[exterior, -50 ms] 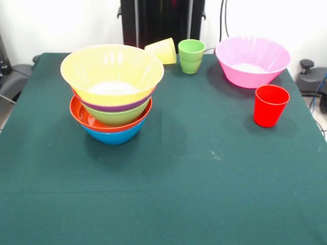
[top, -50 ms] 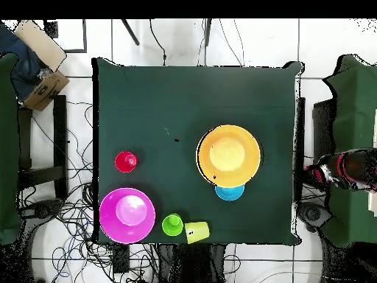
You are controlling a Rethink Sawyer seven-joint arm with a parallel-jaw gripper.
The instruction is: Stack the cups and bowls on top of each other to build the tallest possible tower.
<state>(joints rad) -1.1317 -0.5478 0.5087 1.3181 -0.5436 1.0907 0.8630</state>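
The tower (exterior, -50 ms: 112, 92) stands left of centre on the green cloth: a large yellow-orange bowl (exterior, -50 ms: 112, 71) on top, then purple, green and red-orange rims, with a blue bowl (exterior, -50 ms: 113, 137) at the bottom. From above the tower (top, -50 ms: 228, 155) shows as a yellow disc with blue peeking out beside it. A large pink bowl (exterior, -50 ms: 252, 76) (top, -50 ms: 127, 214) stands alone and upright. The red cup (exterior, -50 ms: 270, 105) (top, -50 ms: 126, 161) stands upright near it. At the table's edge the green cup (exterior, -50 ms: 191, 56) (top, -50 ms: 172, 225) is upright, and the yellow cup (exterior, -50 ms: 162, 50) (top, -50 ms: 196, 232) lies on its side. No gripper shows in the front view.
The table (exterior, -50 ms: 194, 194) is covered in dark green cloth. In the overhead view a red and black shape (top, -50 ms: 346, 169) sits off the table's right side, and I cannot tell what it is. Cardboard boxes (top, -50 ms: 40, 66) and cables lie on the floor around the table.
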